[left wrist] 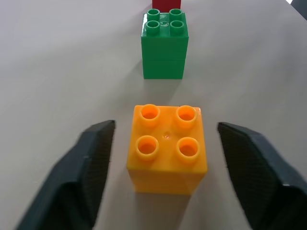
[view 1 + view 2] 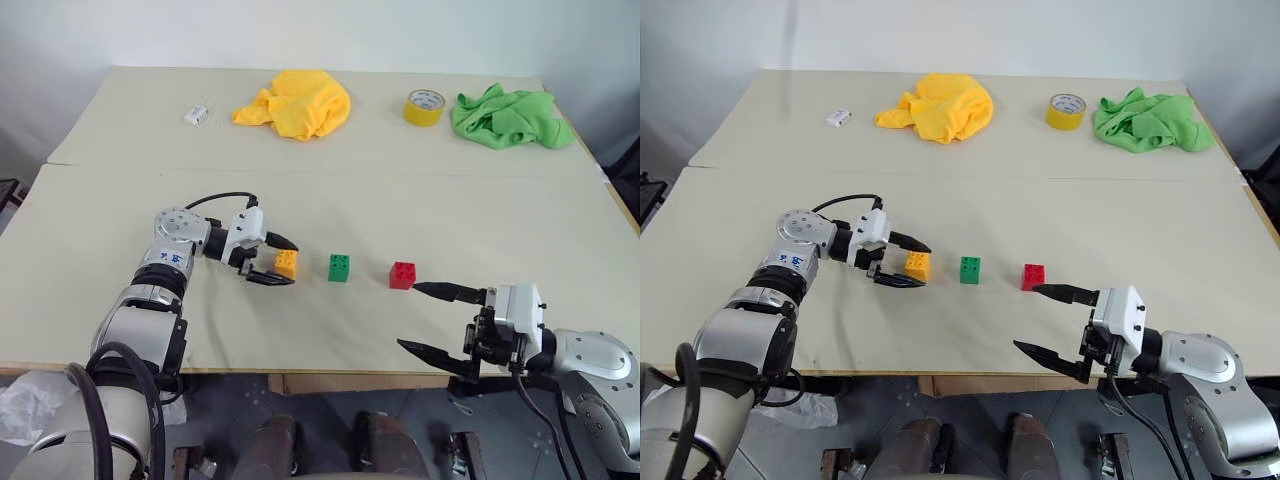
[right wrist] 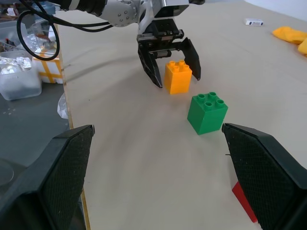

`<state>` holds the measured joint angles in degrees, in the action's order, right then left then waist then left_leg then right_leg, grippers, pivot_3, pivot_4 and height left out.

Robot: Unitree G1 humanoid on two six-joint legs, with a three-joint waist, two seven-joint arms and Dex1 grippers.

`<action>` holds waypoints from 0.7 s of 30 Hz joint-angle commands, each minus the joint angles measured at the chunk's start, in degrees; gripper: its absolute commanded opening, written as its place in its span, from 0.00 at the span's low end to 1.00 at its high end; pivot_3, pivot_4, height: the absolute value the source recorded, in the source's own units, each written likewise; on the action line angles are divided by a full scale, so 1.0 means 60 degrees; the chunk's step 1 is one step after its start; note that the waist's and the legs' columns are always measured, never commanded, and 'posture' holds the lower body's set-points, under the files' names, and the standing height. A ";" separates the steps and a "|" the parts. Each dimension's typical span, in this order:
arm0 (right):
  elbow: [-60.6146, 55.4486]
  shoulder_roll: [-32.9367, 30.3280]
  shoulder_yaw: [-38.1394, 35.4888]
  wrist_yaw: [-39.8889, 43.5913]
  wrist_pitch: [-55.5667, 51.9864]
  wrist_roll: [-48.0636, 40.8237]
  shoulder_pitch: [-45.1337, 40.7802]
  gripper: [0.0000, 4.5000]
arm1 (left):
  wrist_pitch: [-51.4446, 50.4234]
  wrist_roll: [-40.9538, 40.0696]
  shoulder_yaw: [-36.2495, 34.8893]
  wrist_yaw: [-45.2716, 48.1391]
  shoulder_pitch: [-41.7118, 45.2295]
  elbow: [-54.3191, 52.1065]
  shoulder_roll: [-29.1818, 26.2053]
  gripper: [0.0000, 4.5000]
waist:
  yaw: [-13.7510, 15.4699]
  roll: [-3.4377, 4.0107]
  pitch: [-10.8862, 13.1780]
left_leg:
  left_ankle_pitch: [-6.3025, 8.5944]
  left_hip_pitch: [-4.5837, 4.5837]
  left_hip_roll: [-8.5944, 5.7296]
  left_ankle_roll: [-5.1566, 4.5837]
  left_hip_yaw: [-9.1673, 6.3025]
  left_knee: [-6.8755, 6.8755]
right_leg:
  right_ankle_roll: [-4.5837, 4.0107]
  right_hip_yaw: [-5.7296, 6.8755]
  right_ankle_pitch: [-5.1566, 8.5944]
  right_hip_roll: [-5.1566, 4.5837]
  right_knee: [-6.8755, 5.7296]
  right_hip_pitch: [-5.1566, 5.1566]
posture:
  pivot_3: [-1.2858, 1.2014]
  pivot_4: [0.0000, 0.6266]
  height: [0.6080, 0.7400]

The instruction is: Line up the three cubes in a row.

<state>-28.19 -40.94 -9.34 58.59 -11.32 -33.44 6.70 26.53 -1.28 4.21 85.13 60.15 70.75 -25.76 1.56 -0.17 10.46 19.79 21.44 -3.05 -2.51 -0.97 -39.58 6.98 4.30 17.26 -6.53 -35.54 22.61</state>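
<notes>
On the beige table (image 2: 330,200), the orange-yellow cube (image 2: 286,263) sits untouched between the left gripper (image 2: 270,260)'s released jaws; the green cube (image 2: 339,267) and red cube (image 2: 402,275) stand beyond, and the right gripper (image 2: 440,320) gapes empty.

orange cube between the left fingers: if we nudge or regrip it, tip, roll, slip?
The orange cube looks like rigid moulded plastic, so it probably won't deform in a grip. It sits flat on a square base on the table, so sliding seems likelier than rolling. Its smooth glossy sides may slip between the open left gripper fingers unless squeezed squarely.
</notes>
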 commanded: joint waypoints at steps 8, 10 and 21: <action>0.1120 -0.0552 -0.0631 0.1175 0.0334 -0.0498 -0.1130 1.00 | -0.2195 -0.2414 -0.1601 0.0927 -0.1920 -0.4001 -0.1824 0.99 | -0.0113 0.0004 -0.0002 | 0.0004 -0.0006 0.0023 0.0008 -0.0006 0.0003 | -0.0001 -0.0015 0.0000 -0.0020 0.0001 0.0003 | 0.52 0.24 1.00; 0.1903 -0.0823 -0.0736 0.1627 0.0498 -0.0382 -0.1660 1.00 | -0.2581 -0.2796 -0.1993 0.0449 -0.3164 -0.5371 -0.2355 0.99 | -0.0125 0.0004 -0.0002 | 0.0004 -0.0006 0.0022 0.0008 -0.0006 0.0002 | -0.0001 -0.0034 0.0000 -0.0025 0.0002 0.0001 | 0.52 0.24 1.00; 0.3696 -0.1164 -0.0571 0.2949 0.0975 -0.0069 -0.3060 1.00 | -0.4249 -0.3391 -0.2774 -0.1696 -0.6051 -0.9603 -0.3089 0.99 | -0.0004 0.0008 0.0001 | 0.0010 -0.0006 0.0034 0.0018 -0.0029 -0.0003 | -0.0010 -0.0110 0.0004 -0.0039 0.0030 -0.0020 | 0.52 0.24 1.00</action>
<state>-6.17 -48.05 -12.31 75.62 -6.87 -33.92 -11.22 1.44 -20.15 -10.95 76.32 24.06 15.22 -43.85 1.54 -0.12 10.47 19.86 21.41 -2.84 -2.40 -1.13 -39.59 6.92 3.64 17.28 -6.76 -35.35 22.50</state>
